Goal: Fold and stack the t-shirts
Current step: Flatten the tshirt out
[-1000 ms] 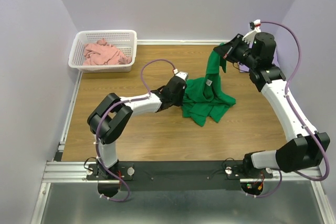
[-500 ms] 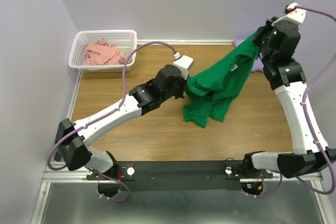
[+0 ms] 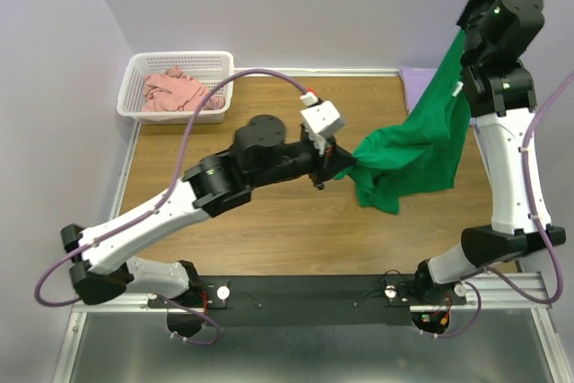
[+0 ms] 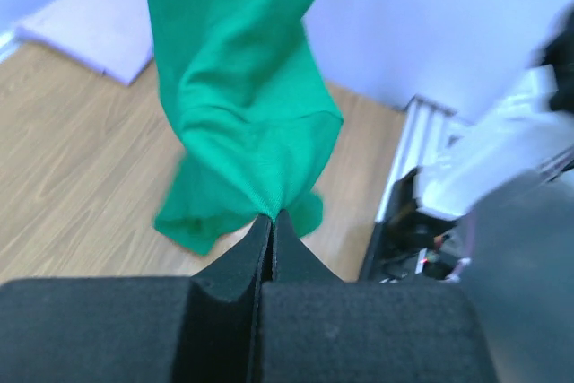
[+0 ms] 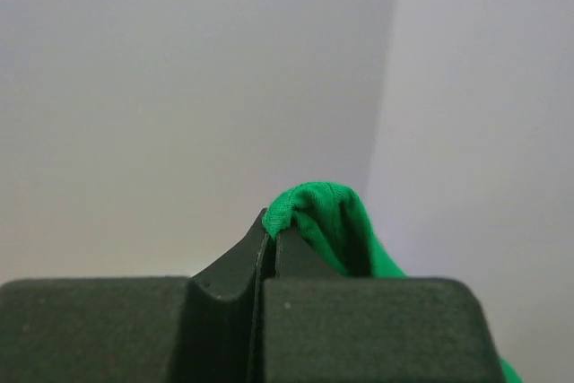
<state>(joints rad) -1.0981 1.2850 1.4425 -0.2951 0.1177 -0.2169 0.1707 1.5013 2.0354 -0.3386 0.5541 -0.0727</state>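
Note:
The bright green t-shirt (image 3: 421,145) hangs in the air, stretched between my two grippers. My left gripper (image 3: 345,166) is shut on its lower left edge; in the left wrist view the jaws (image 4: 272,217) pinch the green cloth (image 4: 242,105). High at the back right, my right gripper (image 3: 468,29) is shut on the shirt's top, and a green fold (image 5: 327,213) bulges from its tips (image 5: 273,226). A lavender t-shirt (image 3: 417,78) lies flat at the back right, partly behind the green one. A salmon pink t-shirt (image 3: 179,91) lies crumpled in the basket.
A white lattice basket (image 3: 143,65) stands at the back left corner of the wooden table (image 3: 269,221). Purple walls close in the left, back and right sides. A metal rail (image 4: 421,123) runs along the table's edge in the left wrist view.
Both arms rose with the green t-shirt: the right gripper went up high and right, the left gripper shut on the edge and lifted it rightwards, pulling the shirt off the table.

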